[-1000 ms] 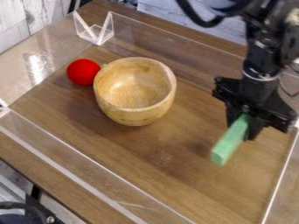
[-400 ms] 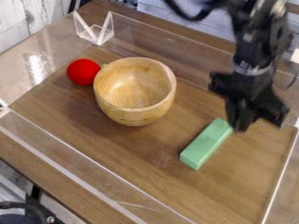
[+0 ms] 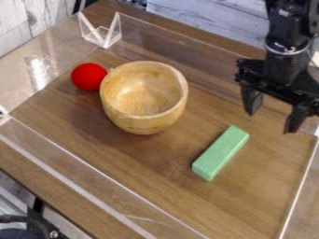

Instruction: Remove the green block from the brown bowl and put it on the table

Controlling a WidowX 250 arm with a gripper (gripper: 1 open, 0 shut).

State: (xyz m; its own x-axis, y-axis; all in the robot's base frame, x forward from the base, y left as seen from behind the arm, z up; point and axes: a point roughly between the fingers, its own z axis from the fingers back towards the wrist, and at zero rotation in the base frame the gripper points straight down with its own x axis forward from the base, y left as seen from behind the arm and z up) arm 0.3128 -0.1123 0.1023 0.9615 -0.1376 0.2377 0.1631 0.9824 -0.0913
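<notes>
The green block (image 3: 221,153) lies flat on the table (image 3: 149,173), to the right of and nearer than the brown bowl (image 3: 144,96). Nothing is inside the bowl, which stands upright at the table's middle. My gripper (image 3: 277,109) hangs above the table at the right, up and to the right of the block. It is open, its two dark fingers (image 3: 252,99) spread apart, and nothing sits between them. It is clear of the block.
A red ball (image 3: 88,77) rests against the bowl's left side. Clear plastic walls (image 3: 97,30) edge the table, with a folded clear piece at the back left. The back wall runs close behind my gripper.
A second ago the gripper held the green block tilted above the table. The block was then laid flat on the table, and the gripper has let go, opened and risen to the right.
</notes>
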